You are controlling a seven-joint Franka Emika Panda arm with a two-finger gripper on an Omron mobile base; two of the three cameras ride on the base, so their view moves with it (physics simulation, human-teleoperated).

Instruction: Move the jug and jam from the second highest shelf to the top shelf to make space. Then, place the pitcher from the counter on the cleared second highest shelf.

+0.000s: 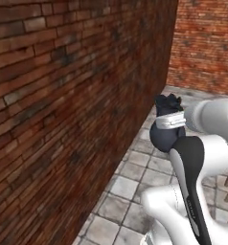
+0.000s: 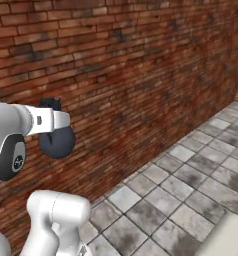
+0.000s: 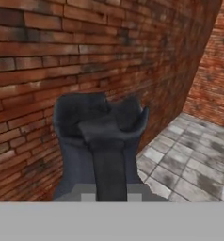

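left base view: the white arm rises from five o'clock and bends toward the centre. at its end the gripper is closed around the pitcher, a dark blue-black glossy vessel held in the air. its wavy rim pokes up at twelve o'clock of the hand and its round belly hangs at six o'clock of it. a brick wall stands close at nine o'clock, and a grey tiled floor lies below.

right base view: the arm enters from nine o'clock. the pitcher hangs just beyond the hand, its belly at six o'clock of the white wrist, near the brick wall but apart from it.

hand view: the pitcher sits dead centre, its rim toward twelve o'clock. its dark handle rises from six o'clock; the fingers are out of sight.
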